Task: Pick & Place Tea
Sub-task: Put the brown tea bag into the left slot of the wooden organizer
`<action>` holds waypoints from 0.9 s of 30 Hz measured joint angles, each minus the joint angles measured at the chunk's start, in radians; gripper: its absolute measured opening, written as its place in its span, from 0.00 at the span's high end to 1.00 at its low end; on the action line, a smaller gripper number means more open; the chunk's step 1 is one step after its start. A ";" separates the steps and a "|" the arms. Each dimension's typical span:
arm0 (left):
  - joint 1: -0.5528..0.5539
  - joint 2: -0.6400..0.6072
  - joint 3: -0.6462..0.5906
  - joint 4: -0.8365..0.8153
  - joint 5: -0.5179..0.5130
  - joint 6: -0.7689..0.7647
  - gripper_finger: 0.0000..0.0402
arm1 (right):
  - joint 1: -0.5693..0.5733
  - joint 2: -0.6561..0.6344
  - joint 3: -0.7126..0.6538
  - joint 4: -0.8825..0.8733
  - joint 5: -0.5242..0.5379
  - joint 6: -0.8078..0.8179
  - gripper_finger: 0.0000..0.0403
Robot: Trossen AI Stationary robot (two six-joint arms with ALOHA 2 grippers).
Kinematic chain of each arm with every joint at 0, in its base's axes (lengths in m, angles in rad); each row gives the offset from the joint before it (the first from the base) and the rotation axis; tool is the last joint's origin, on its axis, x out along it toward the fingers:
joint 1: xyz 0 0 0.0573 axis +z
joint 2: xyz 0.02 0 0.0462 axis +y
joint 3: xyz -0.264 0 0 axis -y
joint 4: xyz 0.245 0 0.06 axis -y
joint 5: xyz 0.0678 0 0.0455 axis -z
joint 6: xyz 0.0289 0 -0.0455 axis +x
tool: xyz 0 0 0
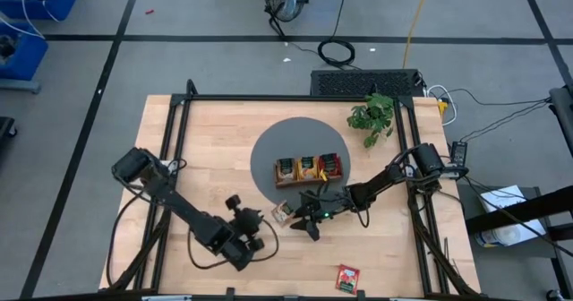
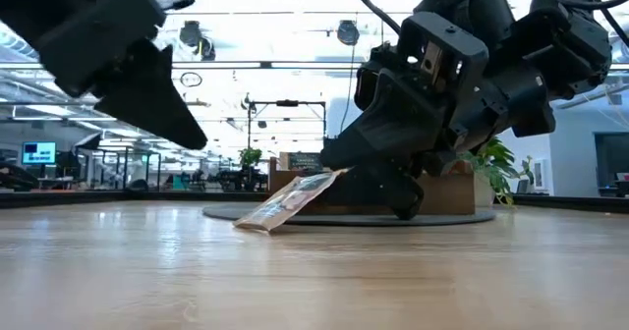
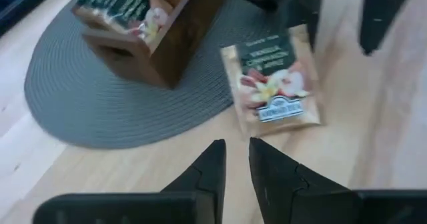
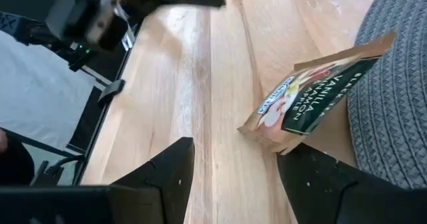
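Observation:
A pale tan tea sachet [image 1: 282, 213] with a dark green label lies tilted on the wood just off the grey round mat [image 1: 267, 153]. My right gripper [image 4: 240, 164] stands open low beside it, reaching in from the table's right. My left gripper [image 3: 237, 157] hovers above the table on the sachet's near left side, its fingers a narrow gap apart with nothing between them. The wooden tray [image 1: 309, 168] on the mat holds several sachets. A red sachet [image 1: 347, 279] lies flat near the table's front edge. My right gripper touches the tan sachet with one finger [image 4: 327, 177] only; nothing is between its fingers. The sachet's raised end [image 2: 334, 176] leans against that finger. The sachet slants down from there, and its lower end [image 2: 251, 224] rests on the table.
A potted green plant [image 1: 372, 115] stands at the table's far right. A black frame [image 1: 179, 113] runs along the table's edges. Bare wood stretches across the near middle and the left of the table.

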 joint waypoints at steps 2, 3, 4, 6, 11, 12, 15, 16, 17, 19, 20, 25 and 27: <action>0.022 -0.005 0.000 -0.010 0.024 -0.008 0.82 | 0.000 0.000 0.000 0.002 0.002 -0.002 0.51; 0.040 -0.001 0.000 -0.007 0.057 0.001 0.82 | 0.000 0.000 0.000 0.004 0.002 -0.004 0.51; 0.058 0.009 0.000 -0.001 0.081 0.016 0.82 | 0.000 0.000 0.000 0.006 0.002 -0.009 0.51; 0.094 0.041 0.000 0.028 0.110 0.067 0.82 | 0.000 0.000 0.000 0.006 0.010 -0.019 0.51; 0.158 0.073 0.000 0.067 0.158 0.124 0.82 | 0.002 0.001 -0.001 0.009 0.046 -0.031 0.51; 0.164 0.075 0.000 0.068 0.166 0.133 0.82 | 0.001 0.001 -0.001 0.011 0.049 -0.032 0.51; 0.165 0.075 0.000 0.098 0.176 0.160 0.82 | 0.001 0.002 -0.001 0.012 0.072 -0.046 0.51; 0.162 0.075 0.000 0.118 0.186 0.172 0.82 | 0.001 0.002 -0.001 0.012 0.083 -0.050 0.51; 0.158 0.075 0.000 0.131 0.193 0.185 0.82 | 0.001 0.002 -0.001 0.012 0.099 -0.055 0.51; 0.156 0.075 0.000 0.151 0.205 0.206 0.82 | 0.000 0.002 -0.001 0.014 0.120 -0.063 0.51; 0.156 0.081 0.000 0.169 0.212 0.210 0.82 | 0.000 0.001 -0.001 0.014 0.128 -0.068 0.51; 0.160 0.112 0.001 0.236 0.239 0.243 0.82 | 0.000 0.001 0.000 0.020 0.130 -0.072 0.51; 0.160 0.119 0.001 0.244 0.238 0.248 0.82 | 0.000 0.001 0.000 0.031 0.129 -0.079 0.51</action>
